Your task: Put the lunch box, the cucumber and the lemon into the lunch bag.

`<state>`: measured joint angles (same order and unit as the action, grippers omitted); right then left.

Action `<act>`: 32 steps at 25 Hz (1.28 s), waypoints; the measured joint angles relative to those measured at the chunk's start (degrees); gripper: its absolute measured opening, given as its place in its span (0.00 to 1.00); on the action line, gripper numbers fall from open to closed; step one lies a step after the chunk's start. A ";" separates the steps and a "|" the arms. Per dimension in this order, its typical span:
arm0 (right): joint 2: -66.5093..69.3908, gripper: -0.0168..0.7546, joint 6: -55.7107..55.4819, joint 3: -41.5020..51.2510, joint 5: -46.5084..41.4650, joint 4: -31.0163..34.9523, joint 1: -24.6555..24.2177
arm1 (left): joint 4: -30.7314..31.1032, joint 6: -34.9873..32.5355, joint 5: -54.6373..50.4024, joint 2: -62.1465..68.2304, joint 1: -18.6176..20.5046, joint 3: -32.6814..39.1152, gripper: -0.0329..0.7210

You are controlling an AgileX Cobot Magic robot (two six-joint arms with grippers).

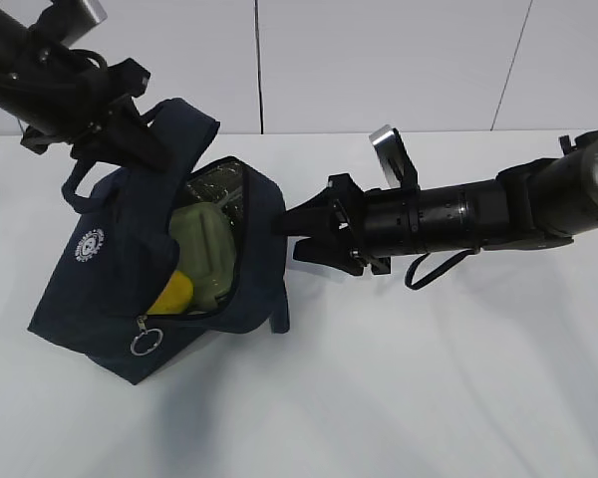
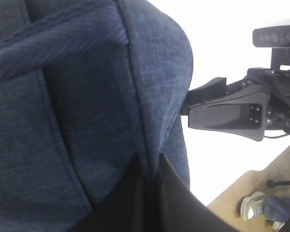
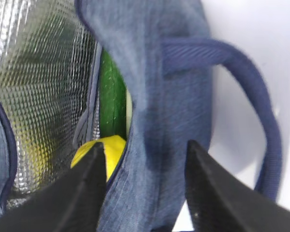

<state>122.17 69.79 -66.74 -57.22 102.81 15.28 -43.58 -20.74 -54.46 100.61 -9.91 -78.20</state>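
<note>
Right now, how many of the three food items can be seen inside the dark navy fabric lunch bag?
3. The sage-green-lidded lunch box fills the opening of the bag; the yellow lemon lies at its lower left; the dark green cucumber shows beside the lemon in the right wrist view.

The bag (image 1: 130,269) hides part of the lunch box (image 1: 207,254) and lemon (image 1: 174,292). The left gripper's (image 1: 145,139) tips are hidden by fabric. The cucumber (image 3: 112,104) shows only as a strip.
</note>
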 joint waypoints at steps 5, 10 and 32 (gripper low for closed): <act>0.00 0.51 0.50 0.00 0.40 0.09 1.23 | 0.00 0.00 0.00 0.00 0.00 0.00 0.03; 0.67 0.47 1.43 0.00 0.48 0.09 1.73 | 0.00 0.00 0.00 0.00 0.00 0.00 0.03; 3.35 0.23 1.59 -0.35 -2.98 0.23 1.83 | 0.00 0.00 0.00 0.00 0.00 0.00 0.03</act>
<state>125.53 71.38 -67.10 -60.21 103.04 17.11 -43.58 -20.74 -54.46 100.61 -9.91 -78.20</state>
